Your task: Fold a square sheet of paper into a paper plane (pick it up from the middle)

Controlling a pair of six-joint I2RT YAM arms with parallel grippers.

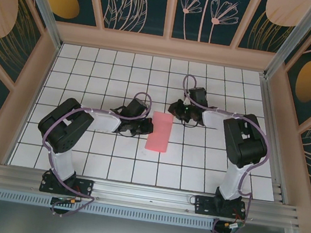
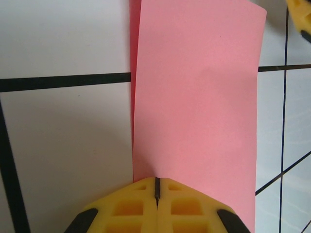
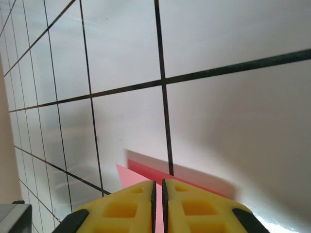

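The pink sheet of paper (image 1: pixel 159 132) is laid flat near the middle of the white gridded counter (image 1: pixel 91 71) as a narrow strip, with two layers seen along one long edge. The left fingers (image 2: pixel 161 187) are pressed fully together over its left edge. The right fingers (image 3: pixel 168 187) are slightly open at its far corner; whether either pair has paper pinched cannot be told.

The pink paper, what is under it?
Under the paper, a lower pink layer peeks out along one edge, lying on the white tiled table. Anything beneath the paper's middle is covered.
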